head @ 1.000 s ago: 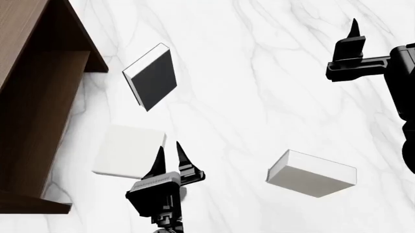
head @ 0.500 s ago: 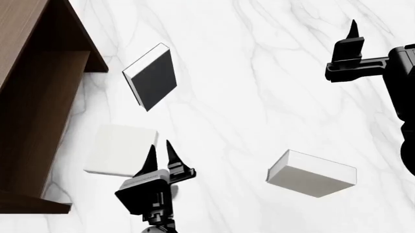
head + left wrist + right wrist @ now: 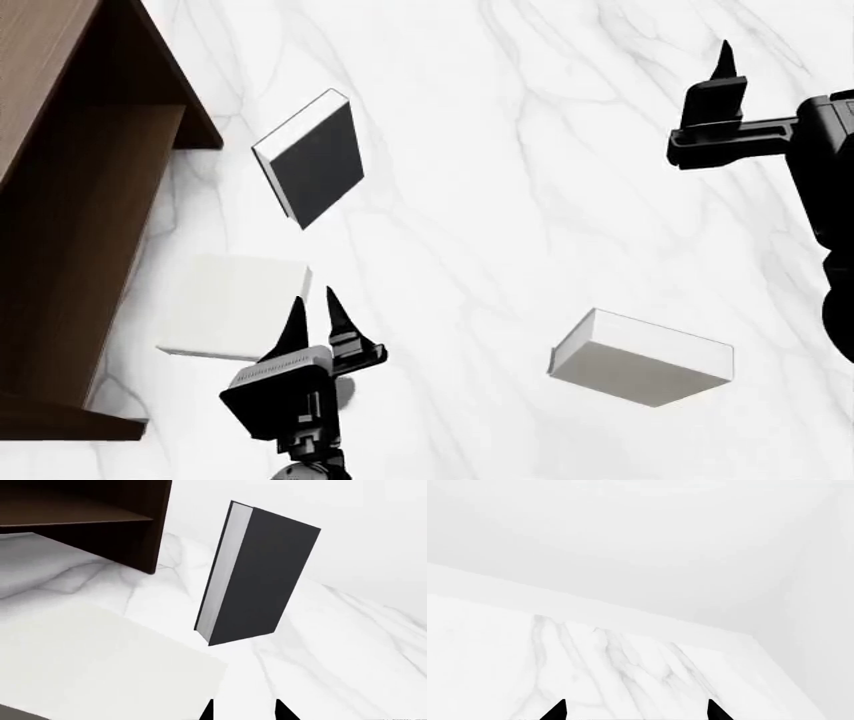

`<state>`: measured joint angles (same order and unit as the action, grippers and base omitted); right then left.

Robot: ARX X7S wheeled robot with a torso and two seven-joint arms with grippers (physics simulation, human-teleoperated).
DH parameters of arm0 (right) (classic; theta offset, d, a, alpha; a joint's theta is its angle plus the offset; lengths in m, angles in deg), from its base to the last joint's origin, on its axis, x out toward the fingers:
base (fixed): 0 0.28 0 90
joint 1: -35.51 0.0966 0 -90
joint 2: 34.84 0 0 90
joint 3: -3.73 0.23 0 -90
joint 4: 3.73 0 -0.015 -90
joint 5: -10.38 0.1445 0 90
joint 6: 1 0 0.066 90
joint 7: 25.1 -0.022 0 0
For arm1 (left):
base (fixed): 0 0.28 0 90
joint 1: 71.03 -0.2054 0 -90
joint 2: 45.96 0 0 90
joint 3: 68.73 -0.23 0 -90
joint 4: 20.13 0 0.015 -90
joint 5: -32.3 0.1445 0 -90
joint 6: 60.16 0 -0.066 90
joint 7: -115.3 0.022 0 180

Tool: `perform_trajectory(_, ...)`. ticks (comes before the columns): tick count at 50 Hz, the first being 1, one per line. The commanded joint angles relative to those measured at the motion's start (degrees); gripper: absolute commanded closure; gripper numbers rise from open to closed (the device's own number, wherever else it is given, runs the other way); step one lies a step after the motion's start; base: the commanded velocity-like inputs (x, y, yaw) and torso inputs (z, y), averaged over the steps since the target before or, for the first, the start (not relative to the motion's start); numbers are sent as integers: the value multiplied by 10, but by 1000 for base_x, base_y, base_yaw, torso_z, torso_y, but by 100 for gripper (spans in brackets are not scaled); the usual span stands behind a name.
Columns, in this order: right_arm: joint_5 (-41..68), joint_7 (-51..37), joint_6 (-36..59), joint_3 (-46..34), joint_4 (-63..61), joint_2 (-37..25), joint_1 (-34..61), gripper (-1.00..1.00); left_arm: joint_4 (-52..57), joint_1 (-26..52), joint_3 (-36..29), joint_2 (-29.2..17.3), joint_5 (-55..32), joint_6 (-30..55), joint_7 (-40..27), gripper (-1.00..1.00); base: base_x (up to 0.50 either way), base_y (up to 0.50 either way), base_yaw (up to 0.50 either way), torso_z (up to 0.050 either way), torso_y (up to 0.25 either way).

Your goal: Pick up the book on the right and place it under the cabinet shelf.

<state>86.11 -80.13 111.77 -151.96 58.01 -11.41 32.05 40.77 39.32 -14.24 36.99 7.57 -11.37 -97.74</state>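
Head view: your left gripper (image 3: pixel 310 308) hangs low over the marble tabletop (image 3: pixel 534 200) with its two black fingers parted by a narrow gap, nothing between them. The fingertip nearer the cabinet overlaps the near edge of a white book (image 3: pixel 230 306) lying flat; you cannot tell from this view whether it touches the cover. In the left wrist view the same white book (image 3: pixel 93 665) fills the space just beside and ahead of the jaws, and only the two fingertips (image 3: pixel 207 711) show at the frame edge.

Beyond the left jaws stands a dark-covered book (image 3: pixel 311 158), upright on one edge with its pale page block turned toward the cabinet; the wrist view shows it (image 3: pixel 260 577) well ahead of the fingertips and apart from the white book.

The cabinet shelf (image 3: pixel 74 200), dark brown wood, stands off to the outer side of the left jaws; its inner board and lower opening show in the wrist view (image 3: pixel 87 515).

The book on the right (image 3: pixel 642 357), pale grey-white, lies flat between the two arms, well apart from both.

Your right gripper (image 3: pixel 725 62) is raised far beyond that book, fingers spread wide in its wrist view (image 3: pixel 634 711), holding nothing.
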Motion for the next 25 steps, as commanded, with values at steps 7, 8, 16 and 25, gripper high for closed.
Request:
perform_trajectory(7, 1, 2, 2, 0, 1, 1, 2, -100, -68, -4, 109, -56, -275, 13, -16, -100, 2, 4, 6, -3, -8)
perform_trajectory(8, 0, 2, 2, 0, 1, 1, 2, -100, -66, -5, 110, -58, -276, 14, -17, -100, 13, 6, 6, 0, 0)
perform_trajectory(16, 2, 1, 7, 2, 1, 3, 5, -100, -70, -3, 113, -63, -278, 16, -17, -100, 3, 4, 6, -3, -8)
perform_trajectory(25, 1, -1, 9, 3, 0, 2, 4, -100, -81, -3, 122, -63, -287, 13, -9, -100, 3, 4, 6, -2, -7)
